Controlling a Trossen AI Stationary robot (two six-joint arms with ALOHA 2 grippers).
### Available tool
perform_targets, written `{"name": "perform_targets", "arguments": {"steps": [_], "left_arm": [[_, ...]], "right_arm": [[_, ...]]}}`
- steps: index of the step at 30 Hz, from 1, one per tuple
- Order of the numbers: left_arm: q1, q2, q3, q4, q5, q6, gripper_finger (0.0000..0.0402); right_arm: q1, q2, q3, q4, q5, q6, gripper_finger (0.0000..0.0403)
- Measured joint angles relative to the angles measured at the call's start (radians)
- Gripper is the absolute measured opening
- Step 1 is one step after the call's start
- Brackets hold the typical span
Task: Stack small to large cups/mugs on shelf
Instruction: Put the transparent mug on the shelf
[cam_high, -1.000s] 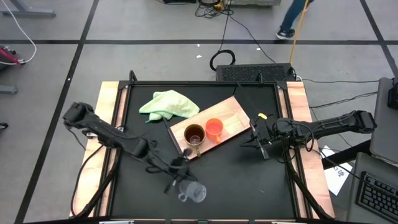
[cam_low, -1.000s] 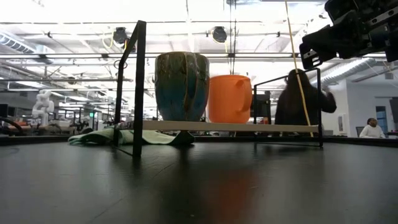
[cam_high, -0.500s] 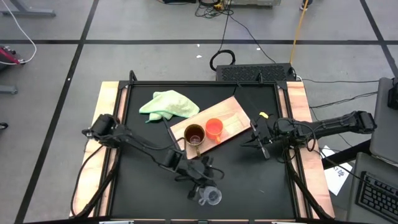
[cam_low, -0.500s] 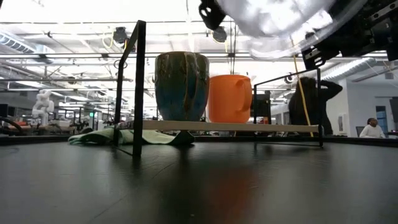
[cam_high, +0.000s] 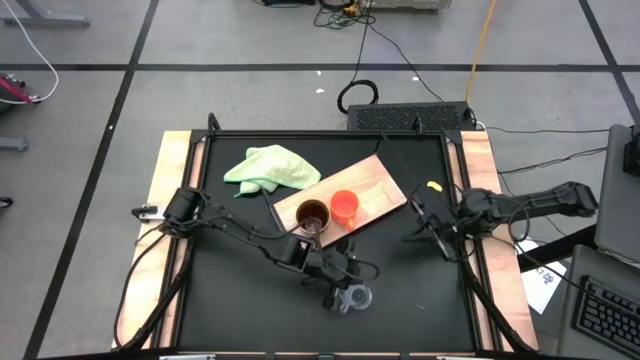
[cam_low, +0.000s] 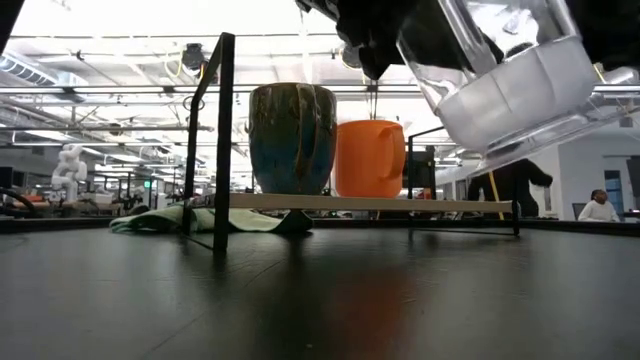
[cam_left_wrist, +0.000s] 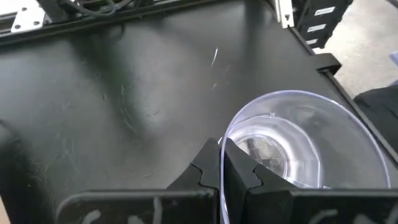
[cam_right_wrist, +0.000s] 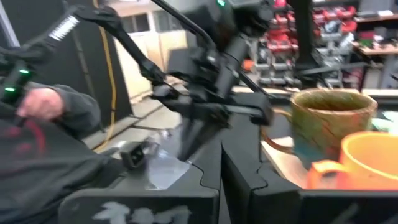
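The small clear glass cup (cam_high: 355, 297) hangs over the near middle of the black table, with my left gripper (cam_high: 338, 284) shut on it. In the low view the glass cup (cam_low: 510, 85) hangs tilted, clear of the tabletop. The tan-brown mug (cam_high: 312, 216) and the orange cup (cam_high: 345, 206) stand side by side on the light-wood shelf (cam_high: 375, 185). By the table's right edge my right gripper (cam_high: 418, 236) is shut and holds nothing. My left gripper pinches the glass cup's rim (cam_left_wrist: 221, 142) between its two fingers, one finger (cam_left_wrist: 241, 171) inside the cup and one outside. The fingers slant down from the table's left. The cup is lifted clear of the table and tilted, its thick base (cam_low: 520, 105) lowest.
A pale green cloth (cam_high: 270, 167) lies bunched at the far left, beside the shelf's far end. A black frame post (cam_low: 222, 140) stands in front of the shelf in the low view. A person (cam_right_wrist: 43, 124) shows beyond the table.
My left gripper has carried the glass cup toward the table's right edge and somewhat down, still shut on its rim; the cup stays clear of the table. My right gripper has drawn back a little toward the right edge.
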Motion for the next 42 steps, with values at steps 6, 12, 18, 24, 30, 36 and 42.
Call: {"name": "perform_targets", "arguments": {"steps": [6,12,18,24,30,36,42], "left_arm": [[0.004,-0.001,0.000,-0.021,-0.034,0.051,0.0001],[-0.001,-0.001,0.000,-0.100,-0.035,0.061,0.0001],[-0.017,-0.001,0.000,-0.108,0.018,0.078,0.0001],[-0.020,0.013,-0.001,-0.143,-0.049,0.091,0.0001],[-0.072,0.012,-0.002,-0.113,-0.141,0.130,0.0001],[-0.108,0.012,-0.002,-0.077,-0.142,0.067,0.0001],[-0.088,0.012,-0.001,-0.063,-0.144,-0.014,0.0001]], "right_arm": [[0.052,-0.041,0.000,0.000,0.000,-0.001,0.0000],[0.066,-0.048,0.000,0.000,0.003,-0.004,0.0000],[0.066,-0.048,0.000,0.000,0.006,-0.008,0.0000],[0.066,-0.048,0.000,-0.001,0.006,-0.011,0.0000],[0.066,-0.048,0.000,-0.024,0.008,-0.028,0.0000],[0.066,-0.048,0.000,-0.025,0.008,-0.030,0.0000],[0.066,-0.048,0.000,-0.024,0.008,-0.030,0.0000]]}}
